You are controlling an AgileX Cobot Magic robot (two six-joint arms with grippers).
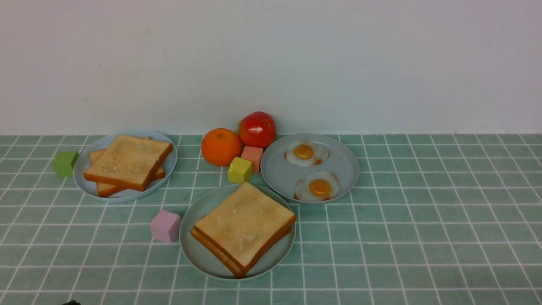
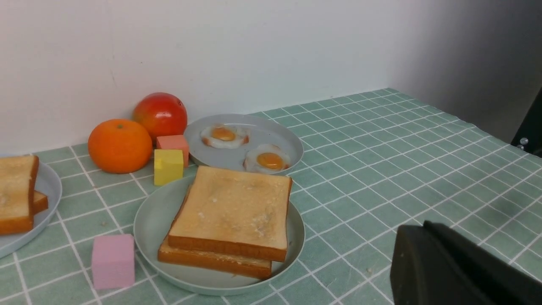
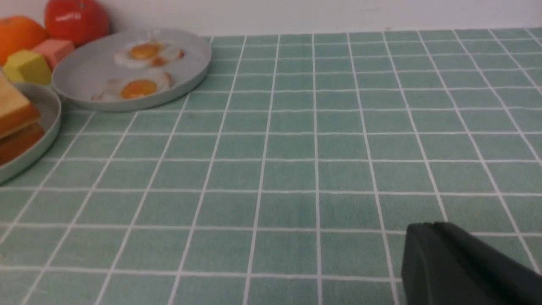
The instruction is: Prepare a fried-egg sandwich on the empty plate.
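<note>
The mint-green plate (image 1: 195,250), near centre, carries two stacked toast slices (image 1: 243,226), while the left gripper (image 2: 449,267) and right gripper (image 3: 457,267) are both pressed together, holding nothing.

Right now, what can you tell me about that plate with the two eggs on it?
The round pale grey-blue plate has a low raised rim and a smooth matte finish, like plastic. It sits flat on the green tiled cloth, right of the small salmon-pink block. Two fried eggs with orange yolks lie apart on it. Its front-left rim looks very close to the mint-green plate.
</note>
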